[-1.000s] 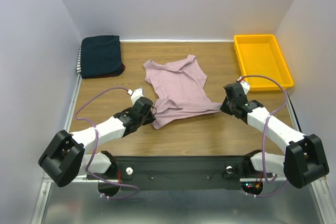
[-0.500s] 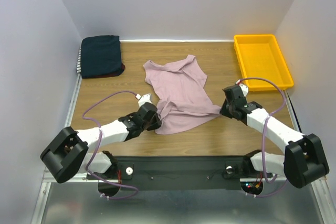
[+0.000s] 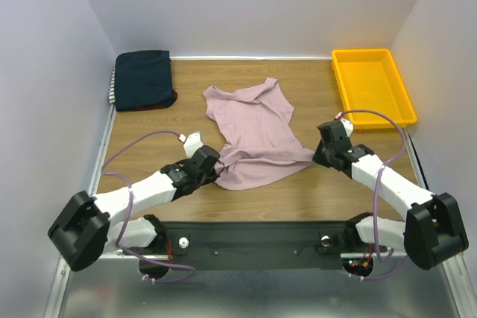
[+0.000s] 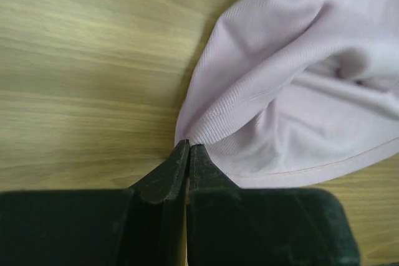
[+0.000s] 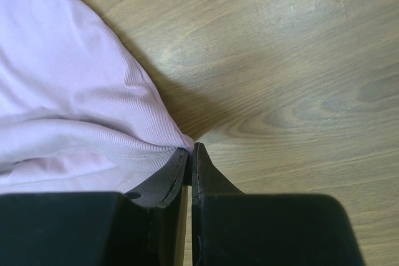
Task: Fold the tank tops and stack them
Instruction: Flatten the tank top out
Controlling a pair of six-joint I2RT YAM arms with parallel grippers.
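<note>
Item 1, nearest: left gripper [image 3: 218,168]. It is reaching low over the table [image 3: 171,113] from the near-left. In the left wrist view its tips [image 4: 188,148] are pressing together with no gap showing, and they are pinching the near-left hem corner of the pink tank top [image 3: 257,128]. The ribbed cloth [image 4: 299,91] is bunching into soft folds as it runs away from the pinch.

Item 2, nearest: right gripper [image 3: 317,156]. It is reaching in from the near-right at about the same depth. In the right wrist view its tips [image 5: 190,151] are likewise clamping together on the near-right hem corner of the same garment [image 5: 62,91]. The cloth is fanning out to the left of the pinch, and bare wood is lying to the right.

Item 3, mid-table: the pink tank top is lying between the two grippers. Its hem end is facing the arms and its straps and neckline are pointing toward the back wall. The upper part is lying wrinkled and slightly turned.

Item 4, far left corner: the folded stack [image 3: 143,78] is sitting against the left wall, well apart from the pink one. A dark navy top is lying uppermost, a striped edge is showing at its left side and a red edge at its near-right corner.

Item 5, far right corner: the yellow tray [image 3: 373,52] is sitting along the right wall.
</note>
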